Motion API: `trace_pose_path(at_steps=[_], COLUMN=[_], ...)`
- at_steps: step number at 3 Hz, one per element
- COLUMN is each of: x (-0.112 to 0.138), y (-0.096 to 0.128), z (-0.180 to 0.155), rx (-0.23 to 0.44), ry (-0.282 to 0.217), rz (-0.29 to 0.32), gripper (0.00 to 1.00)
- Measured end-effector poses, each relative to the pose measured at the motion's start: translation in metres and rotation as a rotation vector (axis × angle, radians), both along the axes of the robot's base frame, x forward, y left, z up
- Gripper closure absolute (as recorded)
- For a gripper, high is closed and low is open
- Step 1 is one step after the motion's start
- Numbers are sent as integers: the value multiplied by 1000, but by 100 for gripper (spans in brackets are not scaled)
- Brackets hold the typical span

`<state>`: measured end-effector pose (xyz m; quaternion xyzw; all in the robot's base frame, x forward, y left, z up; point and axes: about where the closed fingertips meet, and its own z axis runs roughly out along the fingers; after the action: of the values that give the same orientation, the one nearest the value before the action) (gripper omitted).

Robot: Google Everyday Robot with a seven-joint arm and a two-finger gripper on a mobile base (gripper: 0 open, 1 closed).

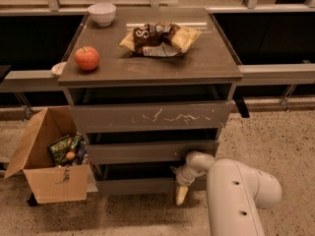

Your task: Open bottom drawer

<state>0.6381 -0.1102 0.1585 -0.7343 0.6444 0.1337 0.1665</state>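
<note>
The bottom drawer (133, 186) is the lowest, narrowest grey-brown front of the three-drawer cabinet (147, 68), with a dark gap above it. Its front is plain and has no handle. My gripper (182, 194) hangs pointing down in front of the right end of this drawer front, at its lower edge. My white arm (241, 195) reaches in from the lower right. Above are the middle drawer (147, 151) and the top drawer with white scratch marks (150, 116).
On the cabinet top lie a red apple (86, 58), a white bowl (102, 13) and a chip bag (160, 36). An open cardboard box (47, 181) with snack packs stands on the speckled floor just left of the cabinet.
</note>
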Motion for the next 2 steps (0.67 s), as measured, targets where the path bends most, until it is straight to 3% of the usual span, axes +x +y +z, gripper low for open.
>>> trace_pose_path(at_steps=[1, 2], x=[-27, -27], y=[-1, -1], z=[-12, -10], rx=[-28, -28], ry=[77, 77], rz=[16, 16], gripper=[0, 19])
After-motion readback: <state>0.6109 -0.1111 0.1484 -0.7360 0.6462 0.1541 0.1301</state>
